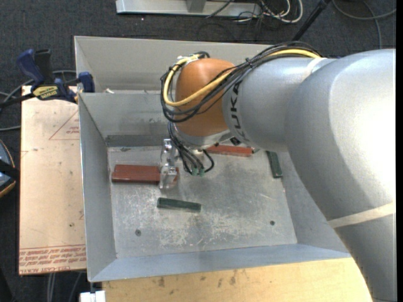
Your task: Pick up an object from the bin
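Your tool (pixel 169 168) low in the grey bin (pixel 94 168), 1 flat red-brown bar (pixel 134 173) stretching away from its left side, 1 dark green strip (pixel 178 204) just below it, you cannot tell whether the tool is clenched or released

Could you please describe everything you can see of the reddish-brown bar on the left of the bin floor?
The reddish-brown bar is a long, flat, matt strip, lying left to right on the bin floor near the left wall. The gripper covers its right end; whether they touch cannot be told.
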Controlling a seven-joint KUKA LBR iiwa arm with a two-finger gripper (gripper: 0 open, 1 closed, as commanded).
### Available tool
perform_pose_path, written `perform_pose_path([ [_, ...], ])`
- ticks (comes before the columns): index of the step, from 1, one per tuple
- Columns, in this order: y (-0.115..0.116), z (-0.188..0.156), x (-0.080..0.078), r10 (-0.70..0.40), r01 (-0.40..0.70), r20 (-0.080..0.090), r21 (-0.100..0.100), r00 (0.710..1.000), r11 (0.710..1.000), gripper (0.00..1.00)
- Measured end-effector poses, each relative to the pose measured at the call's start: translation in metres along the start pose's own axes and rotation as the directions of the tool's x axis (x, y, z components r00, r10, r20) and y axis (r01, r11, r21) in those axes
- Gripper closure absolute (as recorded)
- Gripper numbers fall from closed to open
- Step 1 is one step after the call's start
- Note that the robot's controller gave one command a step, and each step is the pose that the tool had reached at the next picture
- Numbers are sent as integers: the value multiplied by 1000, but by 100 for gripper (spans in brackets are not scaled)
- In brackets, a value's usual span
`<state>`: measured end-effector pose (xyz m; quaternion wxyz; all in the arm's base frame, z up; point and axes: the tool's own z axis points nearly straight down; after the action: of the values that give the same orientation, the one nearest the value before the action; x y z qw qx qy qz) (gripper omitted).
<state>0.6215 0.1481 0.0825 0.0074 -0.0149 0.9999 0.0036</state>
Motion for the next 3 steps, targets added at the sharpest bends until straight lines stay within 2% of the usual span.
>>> perform_pose_path([
  [1,-3,-34,11,-27,27,-14,5,1000,1000,100],
  [2,5,-93,10,-18,18,-16,6,1000,1000,100],
  [3,22,-68,-18,247,-247,-10,8,969,969,0],
])
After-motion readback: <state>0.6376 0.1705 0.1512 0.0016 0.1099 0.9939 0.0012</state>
